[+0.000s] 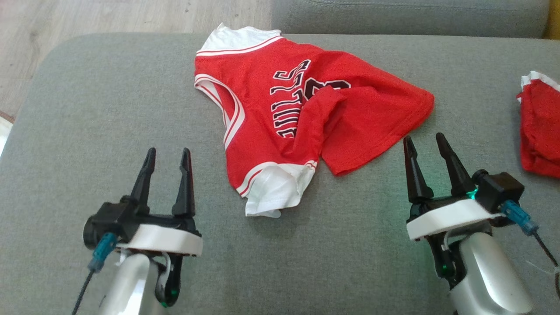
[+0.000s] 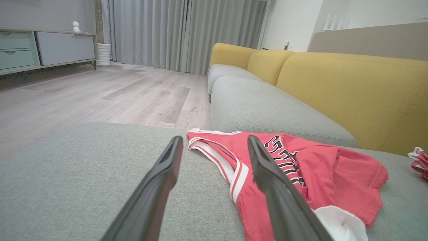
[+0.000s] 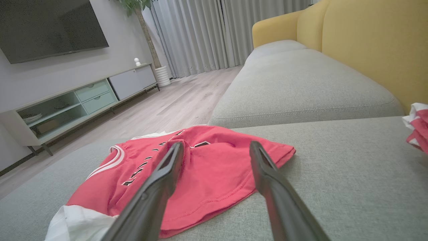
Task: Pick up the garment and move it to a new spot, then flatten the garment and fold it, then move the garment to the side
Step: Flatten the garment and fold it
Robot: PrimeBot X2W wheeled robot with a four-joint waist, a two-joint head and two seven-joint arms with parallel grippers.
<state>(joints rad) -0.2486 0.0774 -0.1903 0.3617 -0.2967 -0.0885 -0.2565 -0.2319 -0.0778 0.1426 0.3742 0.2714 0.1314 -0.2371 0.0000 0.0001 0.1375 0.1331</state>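
Observation:
The garment (image 1: 297, 118) is a red jersey with white sleeves, white trim and black lettering. It lies crumpled on the grey sofa cushion (image 1: 109, 109), partly folded over itself. My left gripper (image 1: 168, 154) stands open to the near left of it, nothing between its fingers. At the near right my right gripper (image 1: 424, 141) is open too, its tips close to the jersey's red hem. From the left wrist the garment (image 2: 301, 167) spreads to the right of the gripper (image 2: 214, 140). From the right wrist the garment (image 3: 207, 170) lies just under and beyond the gripper (image 3: 217, 144).
A second red and white cloth (image 1: 540, 127) lies at the cushion's right edge. Another grey seat cushion (image 1: 407, 17) joins at the back, with yellow backrests (image 2: 354, 90) to the right. Wooden floor (image 1: 87, 17) lies beyond the cushion's left edge.

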